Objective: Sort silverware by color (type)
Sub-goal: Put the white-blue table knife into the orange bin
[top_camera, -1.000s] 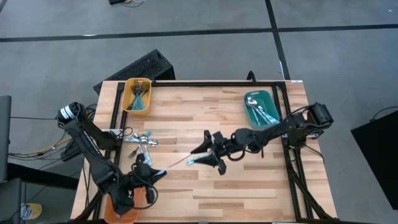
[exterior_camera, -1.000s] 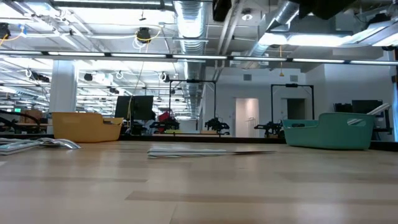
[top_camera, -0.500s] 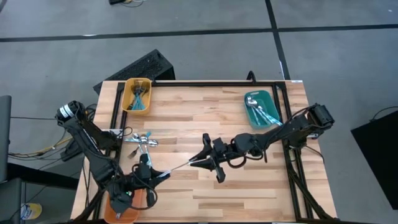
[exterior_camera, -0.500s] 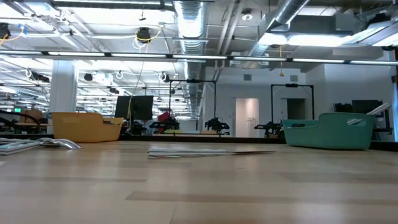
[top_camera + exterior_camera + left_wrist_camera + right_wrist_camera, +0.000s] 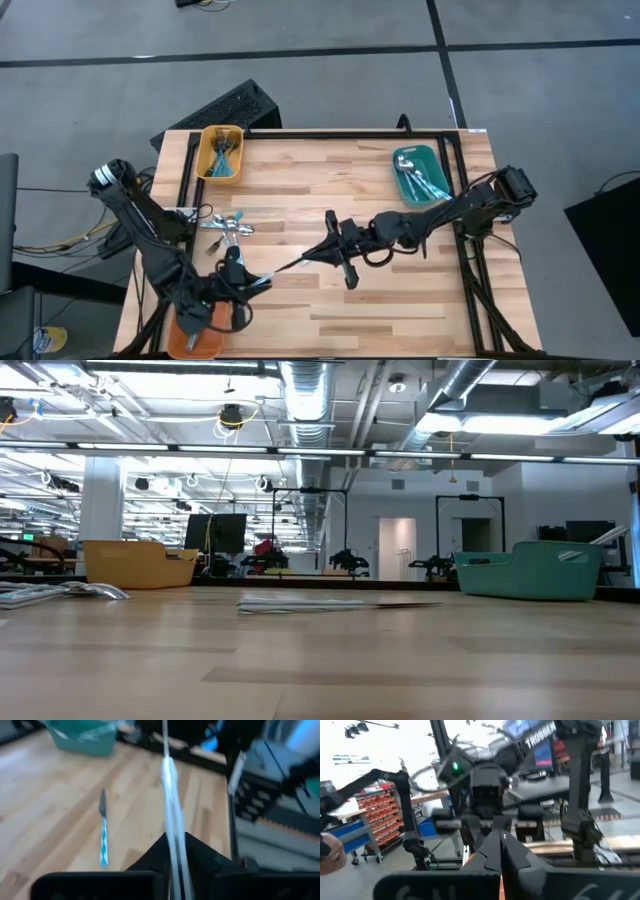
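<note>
A thin piece of silverware [image 5: 285, 267] hangs in the air between my two grippers, over the table's near middle; which kind it is I cannot tell. My left gripper [image 5: 248, 279] is shut on its left end and my right gripper [image 5: 318, 256] on its right end. In the left wrist view the piece [image 5: 169, 785] runs as a pale strip away from the fingers. A knife [image 5: 103, 835] with a teal patterned handle lies flat on the table; the low view shows this knife [image 5: 340, 602] too. More silverware [image 5: 225, 225] lies in a loose heap at the left. My left gripper pinches the piece's left end [image 5: 172, 827] between its two fingers, which lie along it and slant a little downward from the table's near left. The piece is lifted clear of the table. My right gripper has the piece's right end [image 5: 308, 260] between its shut fingers, coming about level from the table's right. The fingers hide the place of contact in the right wrist view.
A yellow tray [image 5: 221, 152] with forks stands at the far left. A teal tray [image 5: 420, 175] with spoons stands at the far right. An orange tray [image 5: 195, 338] sits at the near left corner under my left arm. Bare wood lies near the front edge.
My right gripper, wide open a second ago around the piece's right end, has shut on that end. The piece stays in the air, still held at its left end by my left gripper.
</note>
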Robot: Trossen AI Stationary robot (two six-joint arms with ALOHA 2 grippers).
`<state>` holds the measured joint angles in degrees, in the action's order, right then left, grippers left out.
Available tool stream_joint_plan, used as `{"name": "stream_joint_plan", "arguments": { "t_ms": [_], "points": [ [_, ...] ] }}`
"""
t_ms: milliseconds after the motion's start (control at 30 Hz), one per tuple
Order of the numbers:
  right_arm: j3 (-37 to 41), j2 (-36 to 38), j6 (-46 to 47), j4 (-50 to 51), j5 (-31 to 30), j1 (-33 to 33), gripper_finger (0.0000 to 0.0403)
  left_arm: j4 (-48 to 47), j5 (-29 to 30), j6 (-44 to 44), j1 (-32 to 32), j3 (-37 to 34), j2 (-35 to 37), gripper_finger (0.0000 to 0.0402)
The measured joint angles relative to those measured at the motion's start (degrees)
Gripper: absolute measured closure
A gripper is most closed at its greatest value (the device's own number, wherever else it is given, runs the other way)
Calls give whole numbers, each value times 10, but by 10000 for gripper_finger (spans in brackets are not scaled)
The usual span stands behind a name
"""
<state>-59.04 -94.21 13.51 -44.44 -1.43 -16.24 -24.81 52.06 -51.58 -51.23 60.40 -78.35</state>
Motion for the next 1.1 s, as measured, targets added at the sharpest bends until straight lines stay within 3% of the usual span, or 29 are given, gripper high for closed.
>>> {"name": "stream_joint_plan", "arguments": {
  "t_ms": [167, 433, 733, 1100],
  "points": [
    [-58, -21, 7, 120, 0, 23, 396, -69, -94, -31, 0, -1, 59, 304],
    [-258, -179, 1, 242, 75, 56, 396, -206, -190, -126, -1, -1, 152, 196],
    [-438, -326, -15, 390, 156, 74, 396, -350, -344, -222, -5, 0, 159, 182],
    [-572, -411, -21, 435, 273, 89, 396, -344, -379, -225, -7, 0, 115, 182]
  ]
}}
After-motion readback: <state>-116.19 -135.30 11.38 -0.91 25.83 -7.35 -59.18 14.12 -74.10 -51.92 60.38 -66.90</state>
